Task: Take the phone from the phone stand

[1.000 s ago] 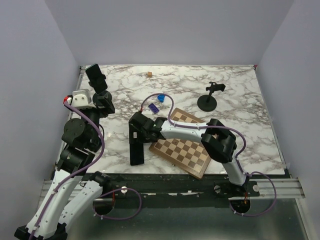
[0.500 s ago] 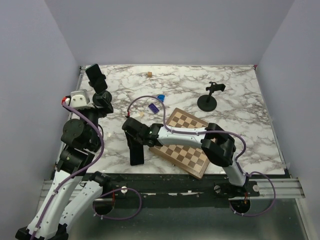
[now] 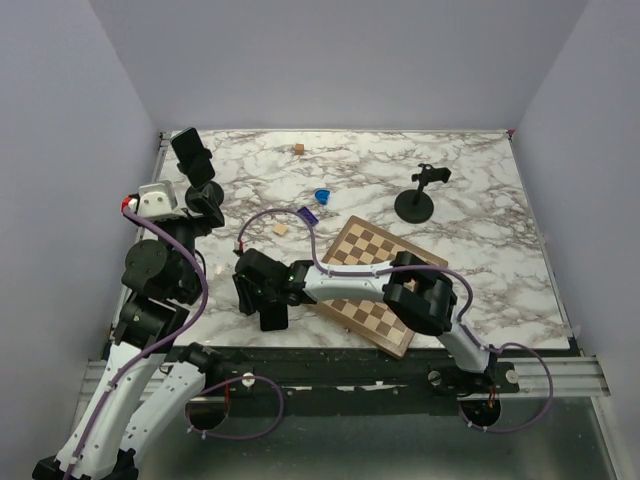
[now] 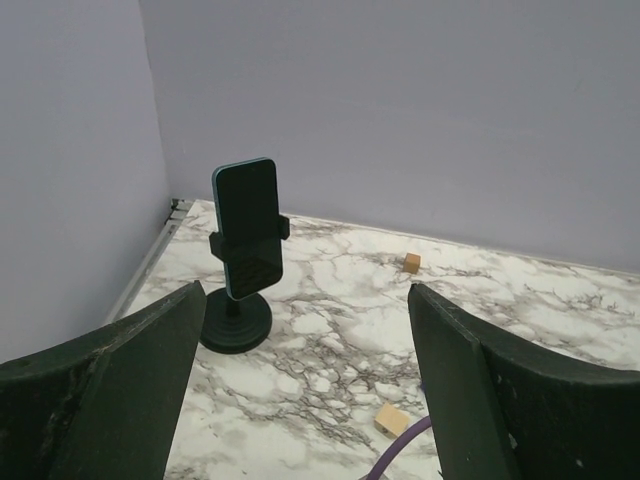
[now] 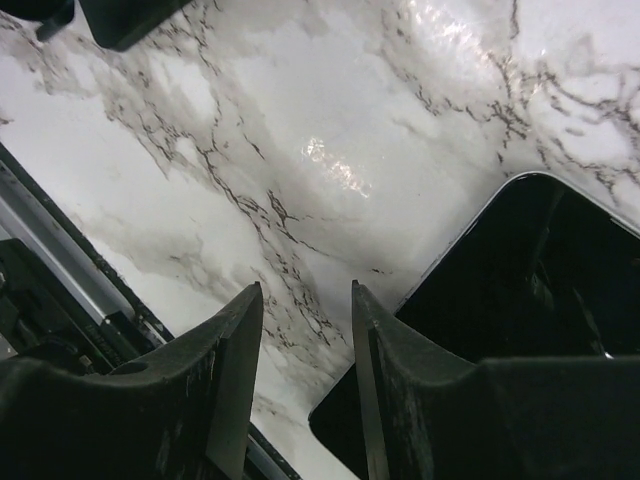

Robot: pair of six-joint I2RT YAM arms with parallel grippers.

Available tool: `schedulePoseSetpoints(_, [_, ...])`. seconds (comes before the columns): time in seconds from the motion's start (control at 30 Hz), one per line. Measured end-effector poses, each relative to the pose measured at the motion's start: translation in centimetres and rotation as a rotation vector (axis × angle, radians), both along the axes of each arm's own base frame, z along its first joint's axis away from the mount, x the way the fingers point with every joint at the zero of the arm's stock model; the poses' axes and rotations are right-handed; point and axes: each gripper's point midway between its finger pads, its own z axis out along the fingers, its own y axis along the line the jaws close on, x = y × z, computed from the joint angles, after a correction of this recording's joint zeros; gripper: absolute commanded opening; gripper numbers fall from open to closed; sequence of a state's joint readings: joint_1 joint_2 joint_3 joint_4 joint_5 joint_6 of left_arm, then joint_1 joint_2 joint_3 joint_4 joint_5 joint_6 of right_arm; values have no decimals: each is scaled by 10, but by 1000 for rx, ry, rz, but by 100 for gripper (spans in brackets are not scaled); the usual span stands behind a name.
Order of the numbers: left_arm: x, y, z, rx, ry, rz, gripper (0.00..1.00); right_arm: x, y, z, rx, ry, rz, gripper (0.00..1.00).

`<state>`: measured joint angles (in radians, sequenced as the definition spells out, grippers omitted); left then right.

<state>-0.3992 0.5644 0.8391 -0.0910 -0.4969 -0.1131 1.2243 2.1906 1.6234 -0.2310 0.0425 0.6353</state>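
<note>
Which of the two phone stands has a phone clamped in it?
The stand in the far left corner: it holds a phone upright in its clamp. The far right stand has nothing in its clamp.

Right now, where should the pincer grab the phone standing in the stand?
Grab the phone by its bare top half, squeezing the two long edges, coming from above. It stands upright, and the clamp of the stand hugs only its middle.

Bare white marble worktop (image 4: 330, 335) is lying open between the left tool (image 4: 306, 292) and the black round-based phone stand (image 4: 236, 325); the lilac side wall (image 4: 70, 150) is crowding the stand's left, a tan wooden cube (image 4: 392, 419) sitting aside.
</note>
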Motion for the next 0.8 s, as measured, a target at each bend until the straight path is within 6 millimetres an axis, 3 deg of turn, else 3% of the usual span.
schedulePoseSetpoints(0.13, [0,0,0,0,1,2,90,-6,2,-15,-10,26,19,49])
schedulePoseSetpoints(0.33, [1,2,0,-2,-2,11,90,-5,4,-15,-9,20,13,49])
schedulePoseSetpoints(0.6, [4,1,-4,3,11,10,90,-3,-18,-16,-39,-10,-29,50])
schedulePoseSetpoints(0.8, [5,0,-3,2,9,11,90,-3,-16,-3,-11,-40,4,65])
